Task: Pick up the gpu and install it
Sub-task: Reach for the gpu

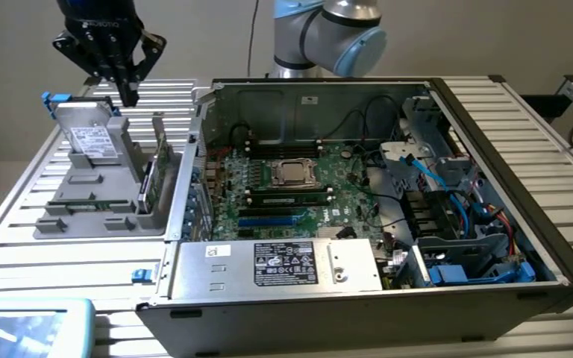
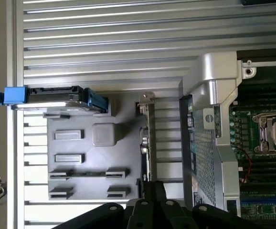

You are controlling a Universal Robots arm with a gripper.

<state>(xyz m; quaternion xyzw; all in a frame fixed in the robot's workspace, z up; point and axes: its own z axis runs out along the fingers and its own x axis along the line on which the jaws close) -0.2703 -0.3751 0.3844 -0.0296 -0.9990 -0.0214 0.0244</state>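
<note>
Closed gripper [image 2: 153, 184] above the parts tray [image 1: 98, 234], gpu [image 1: 157, 164] not yet picked.

I hang over the tray's right side, fingers pressed together on nothing. The gpu stands on edge in its holder, between the hard drive [image 1: 92, 138] and the open case [image 1: 486, 134]. I judge this to be the approach. A grip calls for spreading my fingers and lining them up along the card's thin top edge. Above the card is open room, but the case's side wall stands just beside it.
</note>
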